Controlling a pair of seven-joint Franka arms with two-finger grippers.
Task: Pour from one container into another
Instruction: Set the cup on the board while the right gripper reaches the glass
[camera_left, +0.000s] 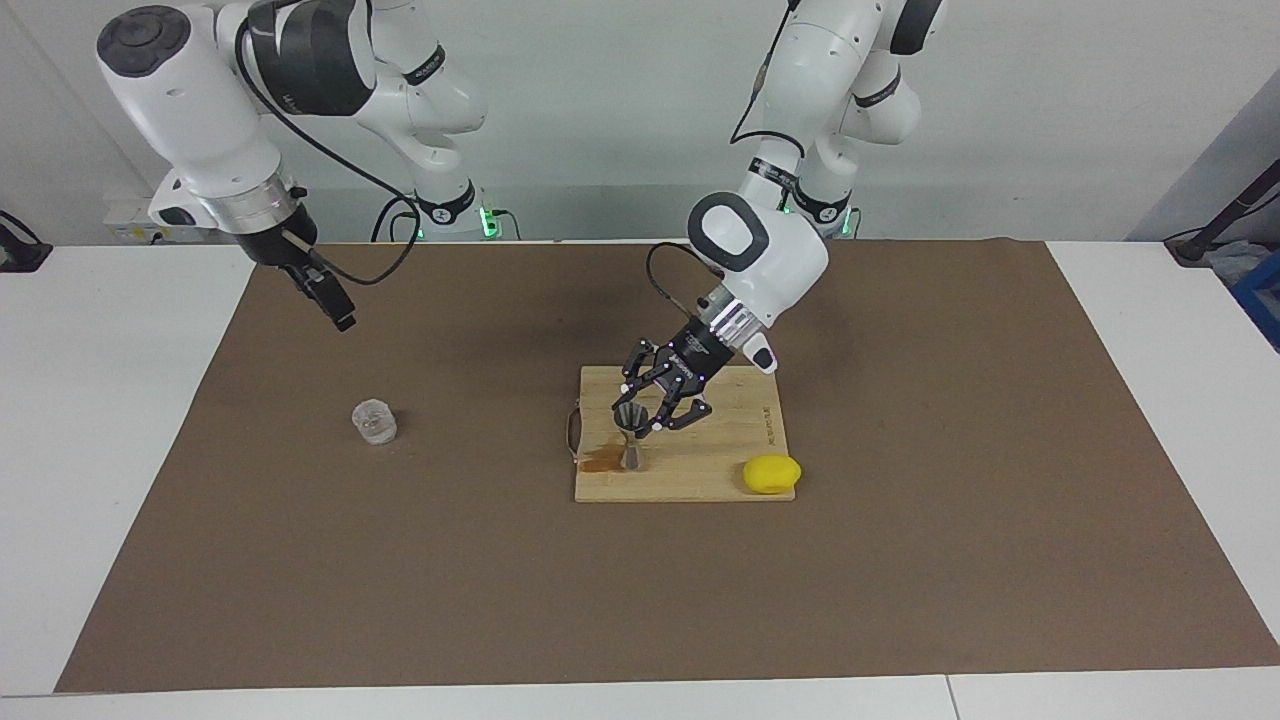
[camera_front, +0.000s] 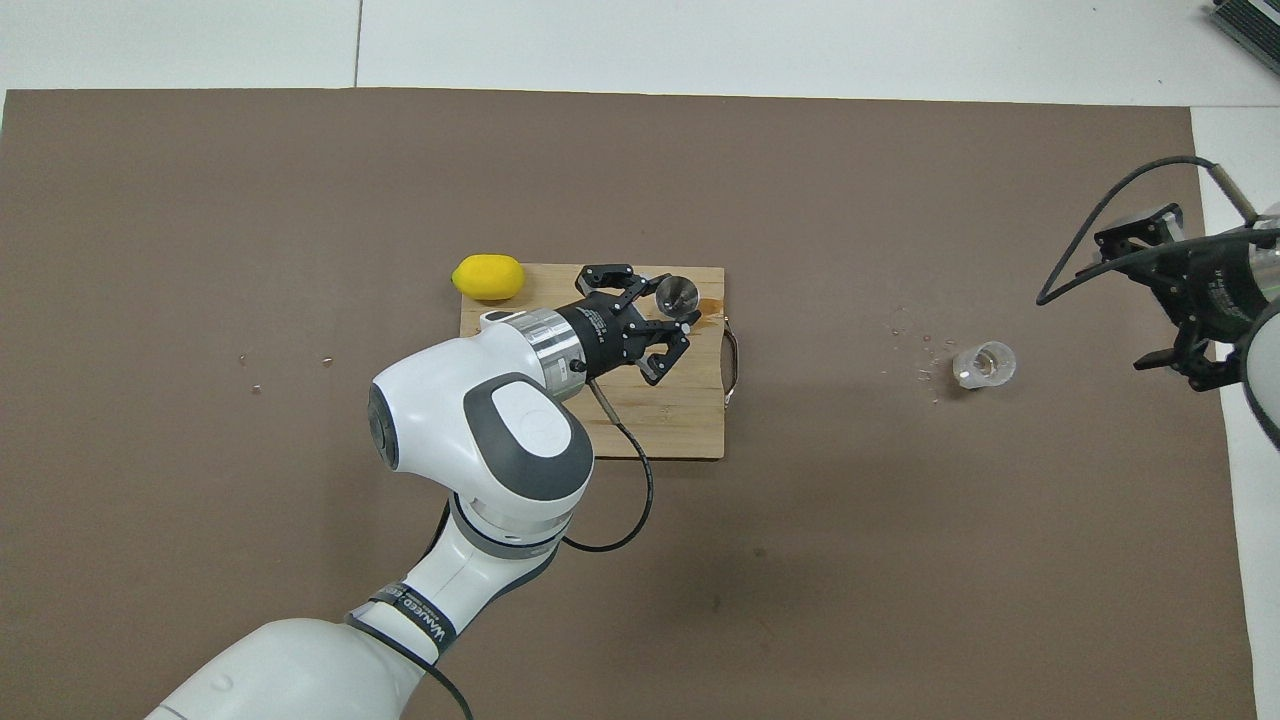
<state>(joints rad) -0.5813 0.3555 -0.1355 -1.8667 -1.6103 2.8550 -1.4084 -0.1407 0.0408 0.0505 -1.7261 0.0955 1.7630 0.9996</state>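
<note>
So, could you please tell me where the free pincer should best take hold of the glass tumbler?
Probably across the tumbler's faceted side walls, coming down from above: it stands upright and alone on the brown mat, squat, mouth open, and the open right pincer hangs over the mat near it.

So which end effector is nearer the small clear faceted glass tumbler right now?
Right. The right end effector hangs in the air near the tumbler, toward the robots. The left end effector is shut on the silver hourglass-shaped metal jigger, over the wooden cutting board.
</note>
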